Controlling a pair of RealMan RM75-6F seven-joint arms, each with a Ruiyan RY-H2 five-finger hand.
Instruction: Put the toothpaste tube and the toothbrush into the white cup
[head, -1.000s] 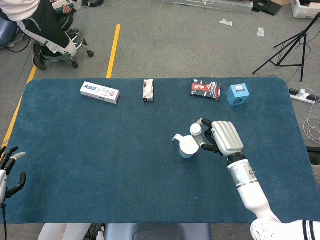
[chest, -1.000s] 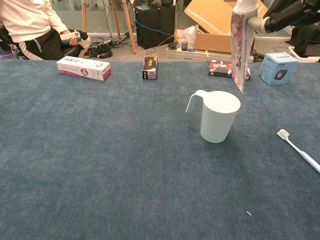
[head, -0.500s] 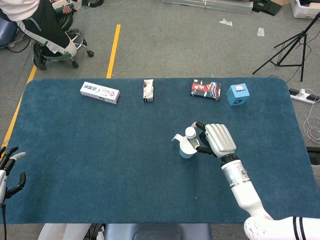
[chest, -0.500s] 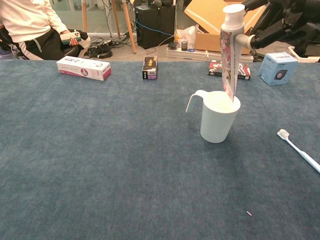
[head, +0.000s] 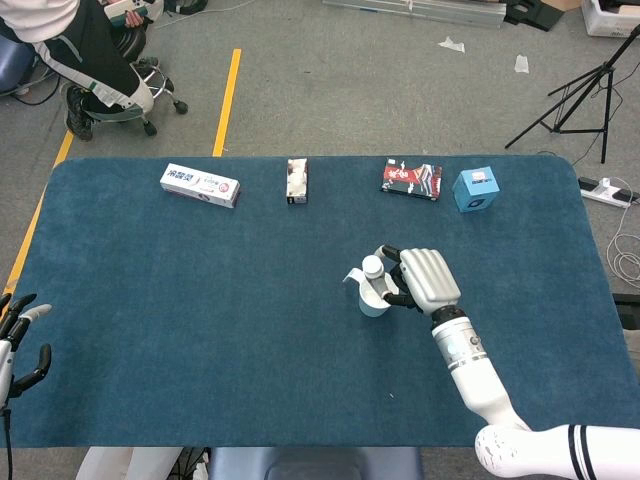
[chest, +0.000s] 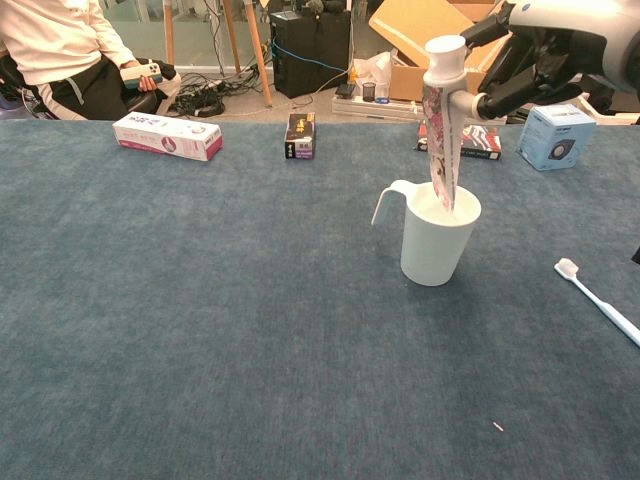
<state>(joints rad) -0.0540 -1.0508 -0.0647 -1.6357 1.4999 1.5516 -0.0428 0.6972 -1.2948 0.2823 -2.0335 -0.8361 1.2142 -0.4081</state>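
Observation:
My right hand (chest: 535, 60) (head: 425, 280) holds the toothpaste tube (chest: 440, 130) upright by its white cap end. The tube's lower tip dips into the mouth of the white cup (chest: 435, 235) (head: 372, 297), which stands mid-table with its handle to the left. To the right of the cup, the white toothbrush (chest: 600, 300) lies flat on the blue cloth, bristles toward the cup. At the table's near left corner my left hand (head: 18, 340) hovers with fingers apart, holding nothing.
Along the far edge stand a long toothpaste box (chest: 167, 136) (head: 201, 185), a small dark box (chest: 300, 135), a red-black packet (head: 411, 179) and a blue cube box (chest: 557, 137) (head: 476, 189). A seated person (head: 85, 45) is beyond the far left corner.
My right hand has moved left and down with the toothpaste tube, from beside the cup to over it; the tube's tip now sits inside the cup's mouth. The left hand has not moved.

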